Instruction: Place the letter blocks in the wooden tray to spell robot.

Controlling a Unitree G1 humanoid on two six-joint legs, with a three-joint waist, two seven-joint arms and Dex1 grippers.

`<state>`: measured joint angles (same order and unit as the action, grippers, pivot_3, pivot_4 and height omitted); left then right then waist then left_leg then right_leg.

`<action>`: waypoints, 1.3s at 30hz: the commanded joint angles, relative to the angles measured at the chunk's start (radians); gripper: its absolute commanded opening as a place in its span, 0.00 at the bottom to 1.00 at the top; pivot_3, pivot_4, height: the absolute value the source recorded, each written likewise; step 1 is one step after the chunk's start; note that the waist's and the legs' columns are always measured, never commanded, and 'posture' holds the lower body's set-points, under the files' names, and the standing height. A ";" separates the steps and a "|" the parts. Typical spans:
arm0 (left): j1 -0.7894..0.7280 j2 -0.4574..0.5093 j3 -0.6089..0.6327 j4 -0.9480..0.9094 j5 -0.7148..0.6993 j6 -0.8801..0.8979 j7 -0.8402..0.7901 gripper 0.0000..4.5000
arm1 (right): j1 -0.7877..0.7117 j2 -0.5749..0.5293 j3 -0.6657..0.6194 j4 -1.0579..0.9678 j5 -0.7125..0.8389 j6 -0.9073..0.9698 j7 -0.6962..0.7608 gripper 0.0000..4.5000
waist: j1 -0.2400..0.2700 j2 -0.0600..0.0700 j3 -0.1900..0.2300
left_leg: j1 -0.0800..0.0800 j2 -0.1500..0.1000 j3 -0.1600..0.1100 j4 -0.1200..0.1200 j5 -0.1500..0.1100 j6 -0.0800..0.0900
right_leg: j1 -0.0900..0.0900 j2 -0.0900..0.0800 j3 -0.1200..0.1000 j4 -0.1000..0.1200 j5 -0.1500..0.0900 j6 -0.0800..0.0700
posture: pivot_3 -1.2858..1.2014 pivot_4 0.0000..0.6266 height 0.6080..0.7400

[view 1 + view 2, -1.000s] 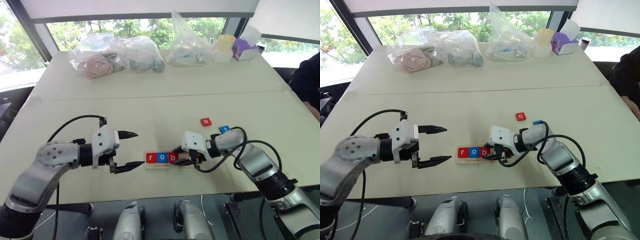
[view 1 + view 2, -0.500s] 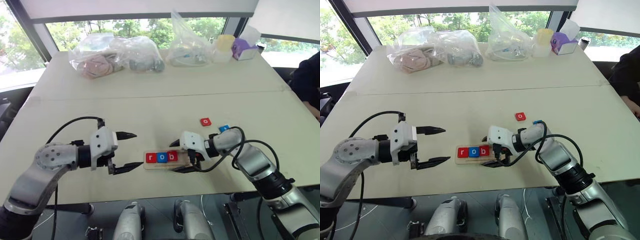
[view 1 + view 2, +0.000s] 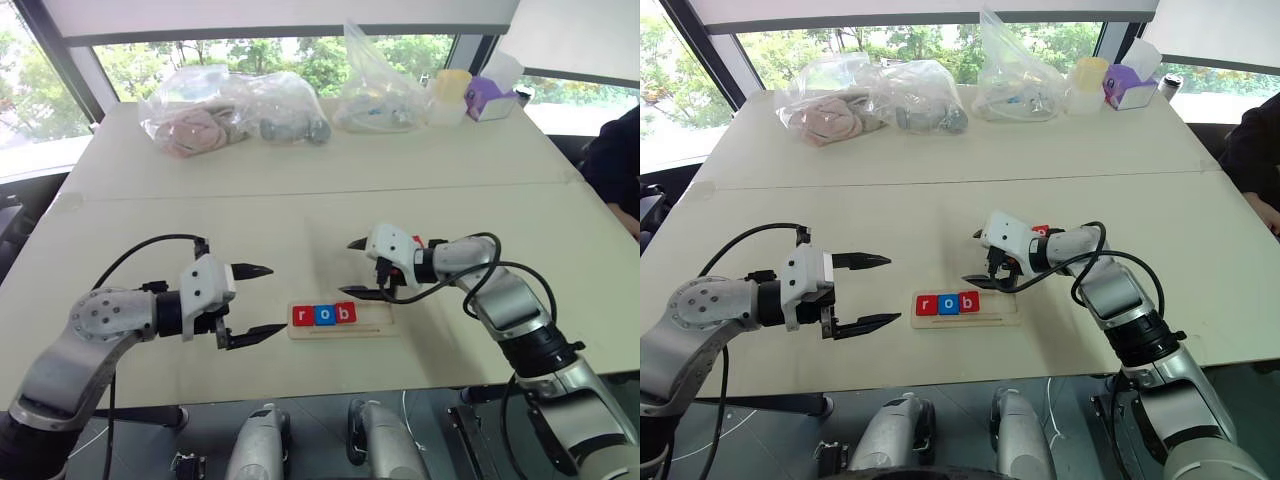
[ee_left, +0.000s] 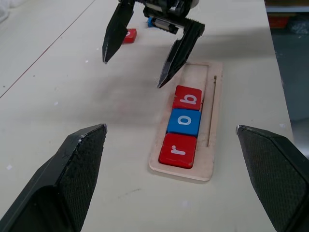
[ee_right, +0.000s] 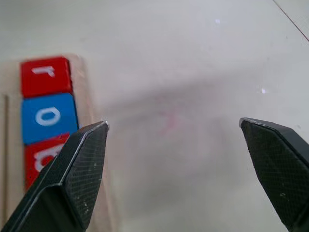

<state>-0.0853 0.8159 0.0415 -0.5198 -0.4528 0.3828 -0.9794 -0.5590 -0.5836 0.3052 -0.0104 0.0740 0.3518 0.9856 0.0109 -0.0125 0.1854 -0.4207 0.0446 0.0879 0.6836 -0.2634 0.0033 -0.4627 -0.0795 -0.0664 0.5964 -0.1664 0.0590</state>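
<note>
Near the frame's middle, the wooden tray (image 3: 342, 320) holds red r (image 3: 302, 316), blue o (image 3: 324, 315) and red b (image 3: 345, 313). Left tool (image 3: 258, 301) and right tool (image 3: 352, 268) are both wide open, holding nothing.

The place looked like an office or a lab room set up for robot trials. A wide, pale table (image 3: 300, 190), made of two tops pushed together, stood against a row of large windows (image 3: 280, 55) with dark frames, and green trees showed outside. Along the far edge lay clear plastic bags (image 3: 230, 110) stuffed with odds and ends, a yellow-lidded tub (image 3: 450, 95) and a purple tissue box (image 3: 490, 98). A person's dark sleeve (image 3: 615, 165) showed at the table's right side.
</note>
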 commanded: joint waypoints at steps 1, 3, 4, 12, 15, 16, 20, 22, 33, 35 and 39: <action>-0.016 -0.002 0.004 -0.013 -0.002 -0.015 -0.001 1.00 | 0.024 0.019 0.001 -0.003 -0.022 -0.057 -0.025 0.99 | 0.000 0.000 0.000 | 0.000 0.000 0.000 0.000 0.000 0.000 | 0.000 0.000 0.000 0.000 0.000 0.000 | 0.52 0.24 1.00; -0.017 -0.003 0.004 -0.013 -0.002 -0.014 -0.001 1.00 | 0.037 0.020 0.000 -0.011 -0.025 -0.061 -0.024 0.99 | -0.001 0.000 0.000 | 0.000 0.000 0.000 0.000 0.000 0.000 | 0.000 0.000 0.000 0.000 0.000 0.000 | 0.52 0.24 1.00; -0.018 -0.002 0.003 -0.014 -0.003 -0.013 0.000 1.00 | 0.043 0.020 0.000 -0.017 -0.024 -0.058 -0.021 0.99 | 0.000 0.000 0.000 | 0.000 0.000 0.000 0.000 0.000 0.000 | 0.000 0.000 0.000 0.000 0.000 0.000 | 0.52 0.24 1.00; -0.027 -0.002 -0.002 -0.012 -0.004 -0.008 0.000 1.00 | 0.062 0.031 -0.006 -0.067 -0.019 -0.037 -0.020 0.99 | -0.001 0.000 0.000 | 0.001 0.000 0.000 0.000 0.000 0.000 | 0.000 0.000 0.000 0.001 0.000 0.000 | 0.52 0.24 1.00; -0.024 -0.003 -0.006 -0.011 -0.001 -0.013 0.000 1.00 | 0.045 0.044 -0.035 -0.060 -0.023 -0.042 -0.060 0.99 | -0.001 0.000 0.000 | 0.001 0.000 0.000 0.000 0.000 0.000 | 0.000 0.000 0.000 0.001 0.000 0.000 | 0.52 0.24 1.00; -0.022 -0.003 -0.006 -0.011 -0.001 -0.014 0.000 1.00 | 0.038 0.047 -0.047 -0.058 -0.022 -0.040 -0.074 0.99 | -0.001 0.000 0.000 | 0.001 0.000 0.000 0.000 0.000 0.000 | 0.000 0.000 0.000 0.001 0.000 0.000 | 0.52 0.24 1.00; -0.019 -0.006 -0.008 -0.015 -0.001 -0.015 0.003 1.00 | 0.019 0.034 -0.121 -0.068 -0.002 -0.005 -0.119 0.99 | 0.000 0.000 0.000 | 0.001 0.000 0.000 0.000 0.000 0.000 | 0.000 0.000 0.000 0.001 0.000 0.000 | 0.52 0.24 1.00; -0.017 -0.008 -0.008 -0.017 -0.002 -0.016 0.004 1.00 | 0.019 0.022 -0.174 -0.076 0.018 0.037 -0.142 0.99 | 0.002 0.000 0.000 | 0.001 0.000 0.000 0.000 0.000 0.000 | 0.000 0.000 0.000 0.001 0.000 0.000 | 0.52 0.24 1.00; -0.046 -0.026 -0.035 0.012 0.013 -0.033 -0.007 1.00 | 0.007 0.114 -0.334 0.043 -0.013 0.416 -0.486 0.99 | -0.005 0.000 0.000 | 0.001 0.001 0.000 0.000 0.000 0.000 | 0.000 0.001 0.000 0.001 0.002 -0.002 | 0.52 0.24 1.00; -0.057 -0.031 -0.044 0.020 0.016 -0.036 -0.011 1.00 | 0.004 0.167 -0.355 0.065 -0.002 0.482 -0.539 0.99 | -0.007 0.000 0.000 | 0.001 0.001 0.000 0.000 0.000 0.000 | 0.000 0.001 0.000 0.001 0.002 -0.003 | 0.52 0.24 1.00; -0.074 -0.032 -0.054 0.021 0.016 -0.031 -0.011 1.00 | -0.006 0.229 -0.383 0.090 0.006 0.542 -0.615 0.99 | -0.021 0.000 0.000 | 0.001 0.001 0.000 0.000 0.000 0.000 | 0.000 0.001 0.000 0.001 0.002 -0.003 | 0.52 0.24 1.00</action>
<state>-0.1410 0.7826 -0.0183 -0.4815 -0.4381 0.3635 -0.9899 -0.5517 -0.3637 -0.0559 0.0763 0.0709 0.8722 0.4035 -0.0098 -0.0122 0.1850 -0.4201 0.0453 0.0878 0.6836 -0.2632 0.0034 -0.4624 -0.0784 -0.0660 0.5975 -0.1641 0.0557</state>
